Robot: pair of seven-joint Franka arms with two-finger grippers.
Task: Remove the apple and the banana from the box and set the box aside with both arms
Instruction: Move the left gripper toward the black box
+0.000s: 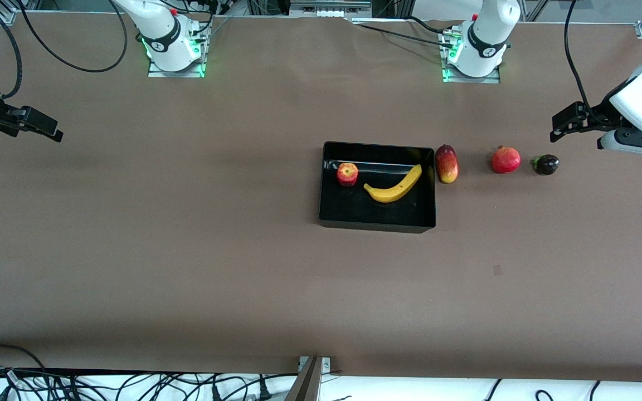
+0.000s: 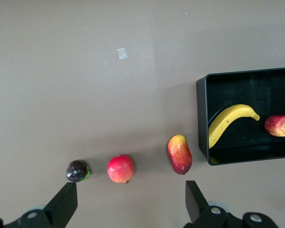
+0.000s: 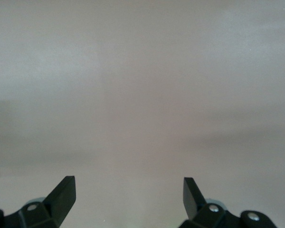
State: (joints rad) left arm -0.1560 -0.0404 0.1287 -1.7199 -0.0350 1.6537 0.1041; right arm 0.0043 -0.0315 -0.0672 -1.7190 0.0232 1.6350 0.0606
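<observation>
The black box [image 1: 377, 223] [image 2: 202, 118] lies near the middle of the table. In it rest a red apple with yellow patches [image 1: 347, 174] [image 2: 280, 125] and a curved yellow banana [image 1: 394, 186] [image 2: 226, 122]. My left gripper [image 1: 565, 123] [image 2: 130, 199] hangs open and empty at the left arm's end of the table, above the row of loose fruits beside the box. My right gripper [image 1: 42, 129] [image 3: 129, 194] hangs open and empty over bare table at the right arm's end.
Beside the box, toward the left arm's end, lie a red-yellow mango [image 1: 447, 163] [image 2: 179, 154], a red pomegranate [image 1: 506, 160] [image 2: 120, 168] and a dark purple fruit with a green stalk [image 1: 545, 164] [image 2: 77, 171]. Cables run along the table edge nearest the front camera.
</observation>
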